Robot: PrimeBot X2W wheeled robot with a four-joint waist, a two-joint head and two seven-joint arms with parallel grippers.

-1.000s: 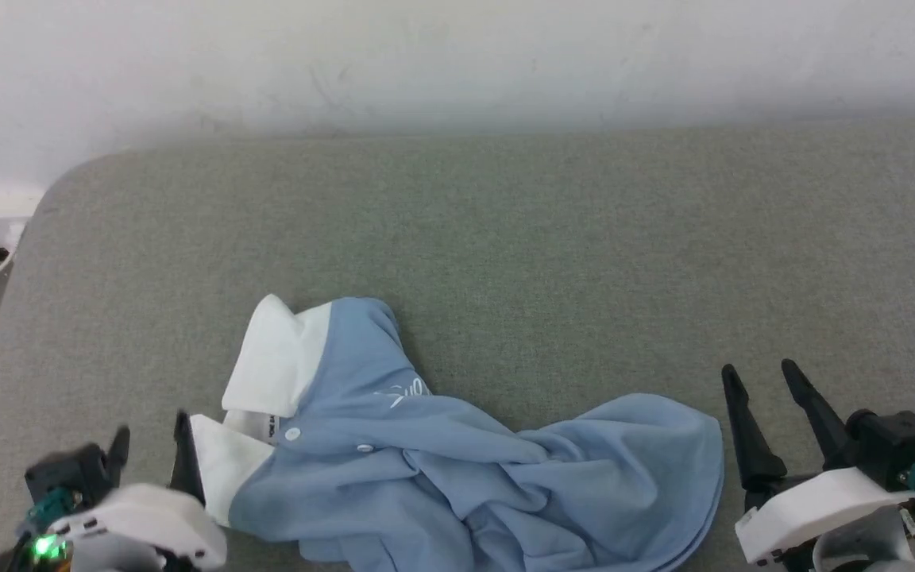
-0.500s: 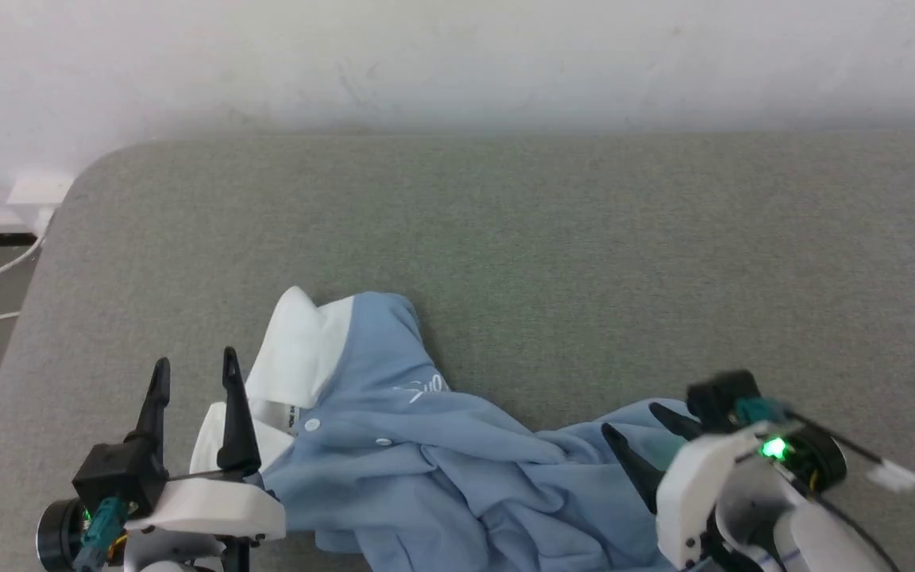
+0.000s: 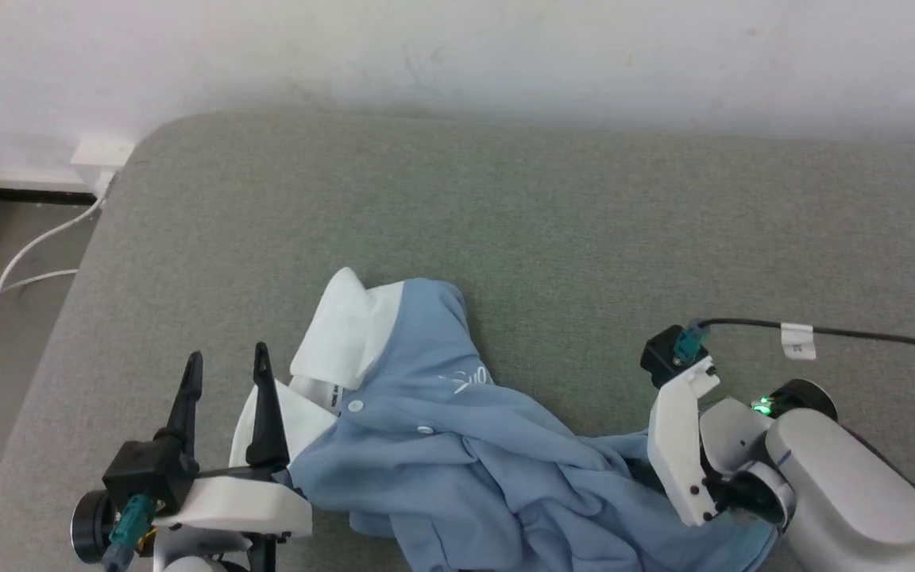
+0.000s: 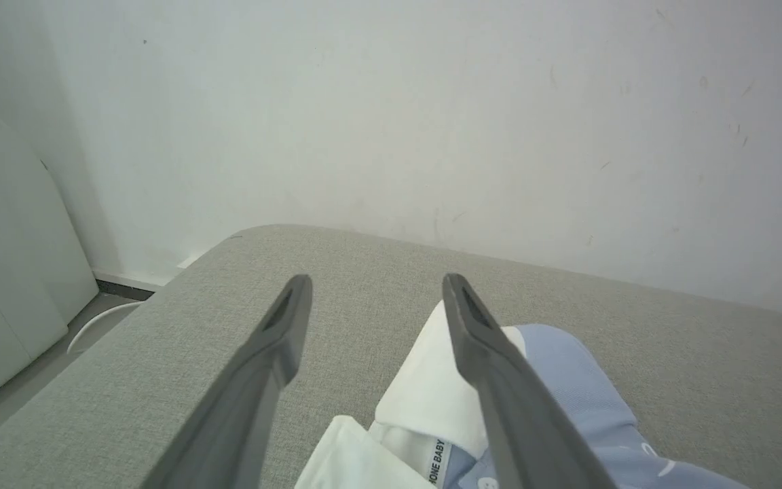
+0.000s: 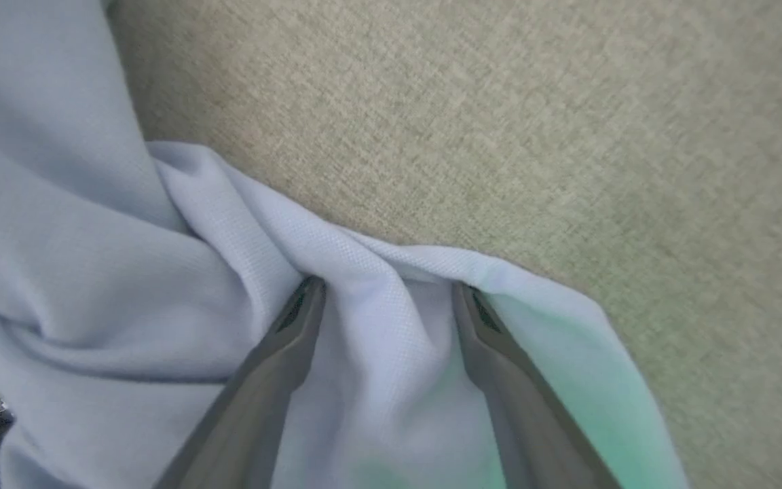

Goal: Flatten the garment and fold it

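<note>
From the head view we see the garment [image 3: 457,445] lying crumpled at the near edge of the grey cushion [image 3: 505,222]: pale blue, with its white collar [image 3: 346,338] flipped open, two white buttons [image 3: 356,406] and a small script logo [image 3: 469,380]. Its lower part is cut off by the frame's bottom edge. The left gripper [image 3: 227,355] hovers just beside the collar with its fingers spread and nothing between them. The right arm [image 3: 823,477] bends down onto the cloth's right end, and its white wrist hides the fingers.

In the left wrist view, the left gripper [image 4: 375,278] has wide-open fingers framing bare cushion and wall [image 4: 432,102]. One finger crosses in front of the collar, and here we can read a neck label [image 4: 438,462] (the head view shows it only as a speck).

The right wrist view fills in what the head view hid. The right gripper [image 5: 387,285] has its fingers spread and its tips pushed into folds of blue knit [image 5: 126,292], with a ridge of cloth between them. It isn't pinched.
</note>
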